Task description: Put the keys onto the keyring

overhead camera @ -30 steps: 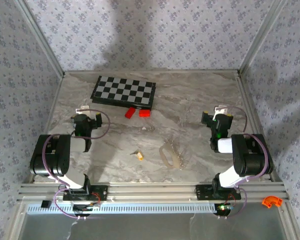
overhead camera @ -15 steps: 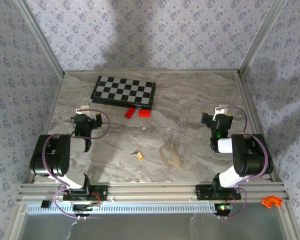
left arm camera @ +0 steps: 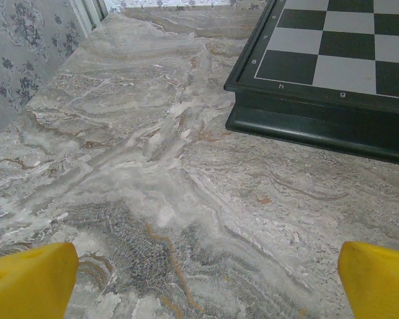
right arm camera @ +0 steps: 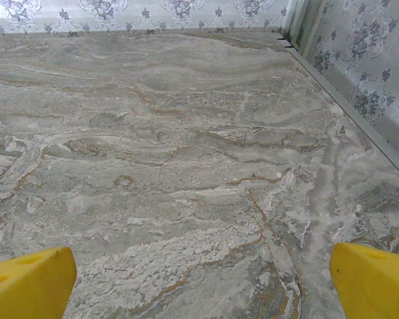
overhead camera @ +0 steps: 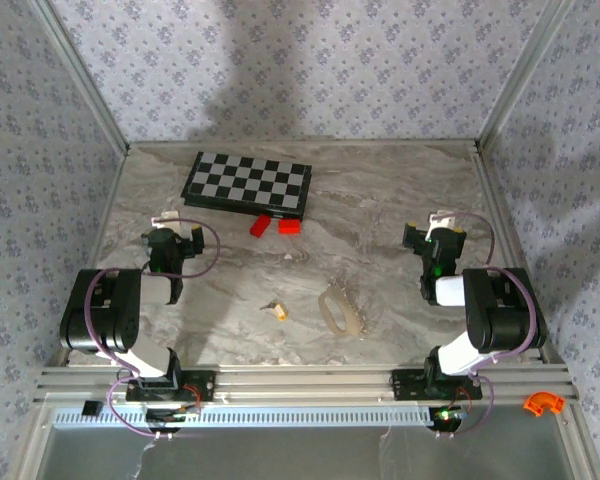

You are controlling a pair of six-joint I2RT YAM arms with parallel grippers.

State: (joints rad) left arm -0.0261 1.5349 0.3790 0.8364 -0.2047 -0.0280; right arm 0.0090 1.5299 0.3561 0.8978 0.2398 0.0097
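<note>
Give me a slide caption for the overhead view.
Left gripper and right gripper, both open, flank the key and keyring on the marble table; chessboard behind.

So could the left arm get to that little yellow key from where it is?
Probably yes: the key lies on bare table, and nothing stands between it and the open left claw.

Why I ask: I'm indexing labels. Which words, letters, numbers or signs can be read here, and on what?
"h": on the chessboard border, left wrist view.
"g": on the same border, to the right of the "h".
Nothing else is readable; in the top view the board's markings are too small to read.
</note>
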